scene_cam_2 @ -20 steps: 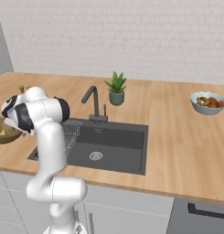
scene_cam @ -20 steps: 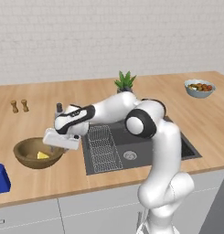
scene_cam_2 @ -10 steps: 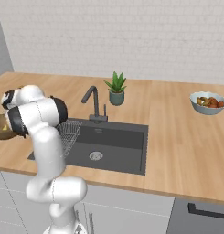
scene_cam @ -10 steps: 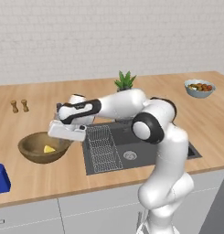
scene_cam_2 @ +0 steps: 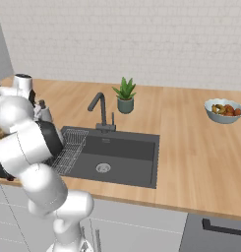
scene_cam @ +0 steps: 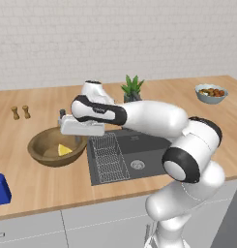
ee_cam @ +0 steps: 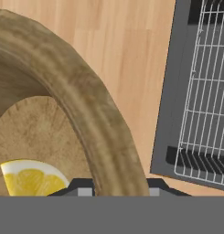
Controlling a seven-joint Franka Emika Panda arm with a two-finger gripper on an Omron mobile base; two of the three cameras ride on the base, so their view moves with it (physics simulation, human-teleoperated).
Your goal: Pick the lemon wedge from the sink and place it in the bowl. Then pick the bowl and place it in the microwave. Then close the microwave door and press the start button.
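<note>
The brown wooden bowl [scene_cam: 45, 151] is held in the air above the counter, left of the sink [scene_cam: 139, 147]. The yellow lemon wedge [scene_cam: 64, 150] lies inside it and also appears in the hand view as the lemon wedge [ee_cam: 31, 178]. My gripper [scene_cam: 80, 140] reaches down over the bowl's right rim. In the hand view the gripper [ee_cam: 117, 188] has one dark fingertip on each side of the thick bowl rim [ee_cam: 104, 137], pressed against it, so it is shut on the bowl. The microwave and its door are out of view.
A wire rack [scene_cam: 109, 156] lies in the sink's left part, close to the bowl. Also here are a dark faucet [scene_cam_2: 100, 110], a potted plant [scene_cam: 132, 88], a grey-blue fruit bowl [scene_cam: 211, 93], two small shakers [scene_cam: 20, 112] and a blue carton [scene_cam: 1, 188] at the counter's front left.
The hand lifted the bowl by its right rim and carried it to the right. The jaws stayed shut on the rim. The lemon wedge lies still in the bowl.
</note>
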